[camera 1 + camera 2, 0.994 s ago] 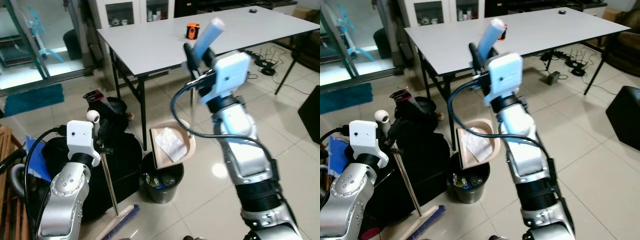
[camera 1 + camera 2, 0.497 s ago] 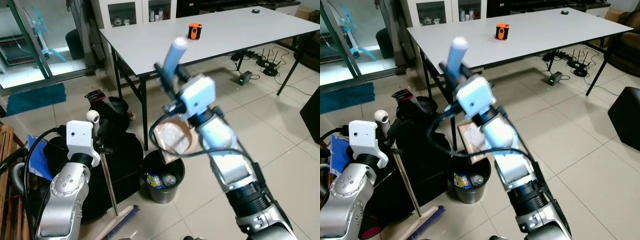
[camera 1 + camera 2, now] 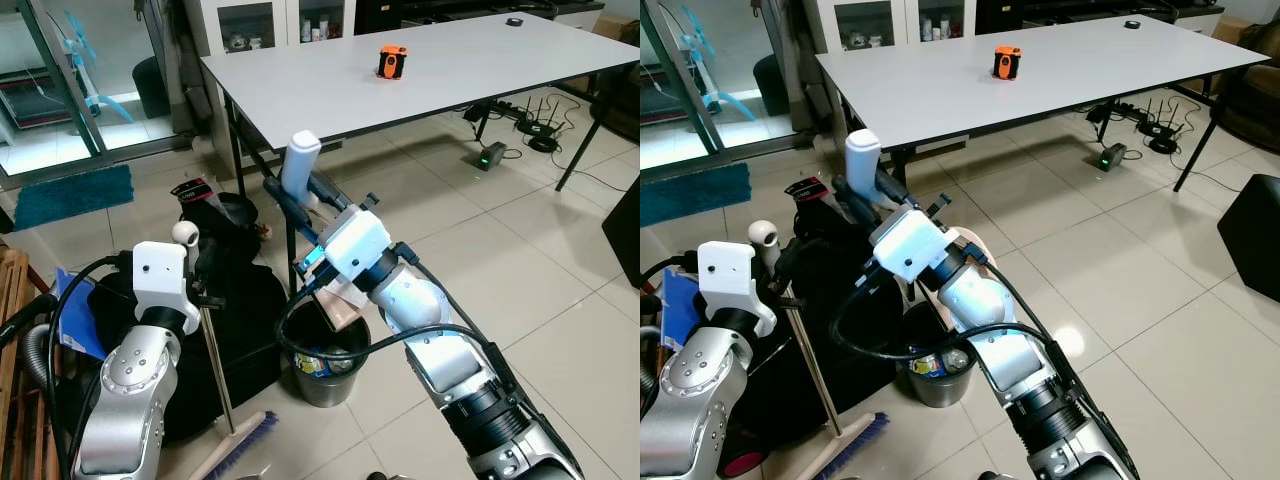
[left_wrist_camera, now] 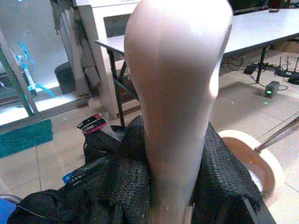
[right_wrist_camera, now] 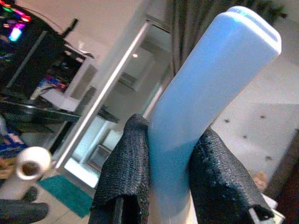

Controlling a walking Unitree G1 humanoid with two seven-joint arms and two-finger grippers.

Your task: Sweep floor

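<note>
Left eye view showed, nearest the robot, the left gripper (image 3: 203,262) with its fingers (image 4: 124,186) pinching the pale handle of an upright broom (image 3: 217,370), whose blue bristles (image 3: 250,442) rested on the tiled floor (image 3: 560,300) beside a black bag (image 3: 245,320). Just beyond it stood a black trash bin (image 3: 325,362) holding litter. Above the bin, the right gripper (image 3: 292,203) had its fingers (image 5: 126,163) pressed against the light-blue grip of a dustpan handle (image 3: 299,165), and the beige dustpan (image 3: 338,303) hung tilted over the bin's rim. Farther back stood a white counter (image 3: 330,85) carrying a small orange and black object (image 3: 390,62), with cables and a power strip (image 3: 520,135) on the floor under its far end.
</note>
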